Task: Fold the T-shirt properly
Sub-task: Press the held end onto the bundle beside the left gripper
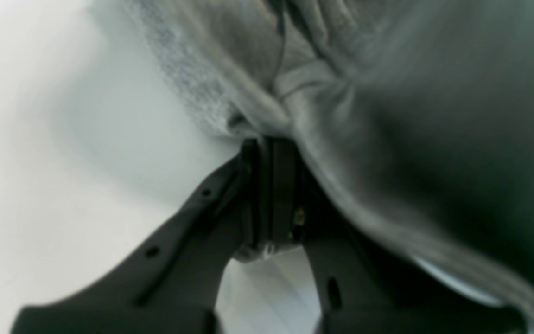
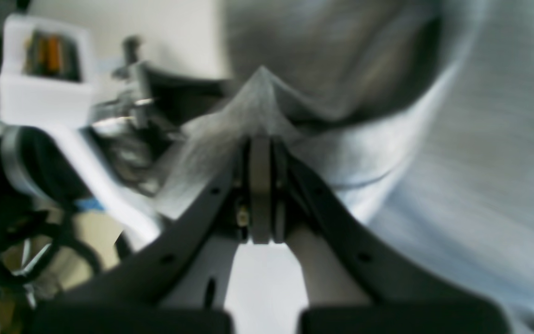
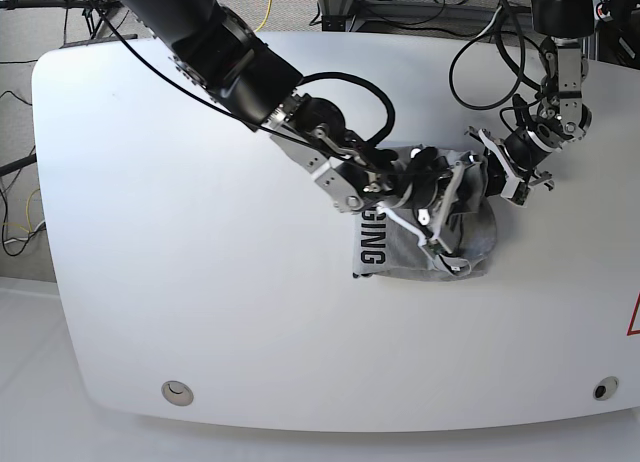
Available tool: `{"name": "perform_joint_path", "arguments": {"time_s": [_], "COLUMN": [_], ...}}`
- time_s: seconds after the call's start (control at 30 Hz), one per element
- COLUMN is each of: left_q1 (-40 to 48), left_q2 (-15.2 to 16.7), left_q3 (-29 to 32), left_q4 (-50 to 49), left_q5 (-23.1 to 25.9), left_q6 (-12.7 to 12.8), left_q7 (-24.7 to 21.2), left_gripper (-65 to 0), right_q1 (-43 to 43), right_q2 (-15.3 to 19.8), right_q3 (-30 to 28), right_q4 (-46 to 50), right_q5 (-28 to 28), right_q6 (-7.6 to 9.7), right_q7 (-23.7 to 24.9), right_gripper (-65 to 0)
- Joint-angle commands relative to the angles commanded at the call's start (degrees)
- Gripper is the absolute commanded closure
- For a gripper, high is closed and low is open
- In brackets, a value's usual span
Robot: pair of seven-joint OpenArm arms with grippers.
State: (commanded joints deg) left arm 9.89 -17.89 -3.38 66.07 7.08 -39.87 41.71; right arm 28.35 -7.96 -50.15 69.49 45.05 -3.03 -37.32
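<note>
T-shirt: soft, light, limp, bunched at 3 o'clock on surface. Left claw and right claw each pinch a fabric edge; hems suit gripping.

Left claw clamped on T-shirt

white table — black cables trailing along its far edge

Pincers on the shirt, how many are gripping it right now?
2. The left pincer pinches the T-shirt at its right side in the base view; the right pincer grips it near the middle.
</note>
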Motion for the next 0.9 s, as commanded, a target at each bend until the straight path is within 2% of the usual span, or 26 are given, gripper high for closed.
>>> {"name": "perform_joint_path", "arguments": {"time_s": [0.13, 0.57, 0.8, 0.9], "left_q1": [0.0, 0.1, -0.2, -0.3], "left_q2": [0.0, -0.4, -0.5, -2.2], "left_q3": [0.0, -0.5, -6.7, -8.5], "left_q4": [0.1, 5.4, 8.0, 8.0], "left_q5": [0.0, 0.0, 0.1, 0.1], "left_q6": [0.0, 0.0, 0.0, 0.0], "left_q7": [0.0, 0.0, 0.0, 0.0], "left_gripper": [0.0, 0.0, 0.0, 0.0], "right_q1": [2.8, 5.0, 6.3, 6.7], "right_q2": [-1.0, -1.0, -1.0, -1.0], "right_q3": [-4.0, -4.1, -2.5, -0.3], "right_q4": [-4.1, -4.8, -1.6, -0.6], "right_q5": [0.0, 0.3, 0.4, 0.4], "right_q6": [0.0, 0.0, -0.09, -0.09], "right_q7": [2.9, 4.0, 3.9, 3.8], "right_gripper": [-0.5, -0.5, -0.5, -0.5]}}
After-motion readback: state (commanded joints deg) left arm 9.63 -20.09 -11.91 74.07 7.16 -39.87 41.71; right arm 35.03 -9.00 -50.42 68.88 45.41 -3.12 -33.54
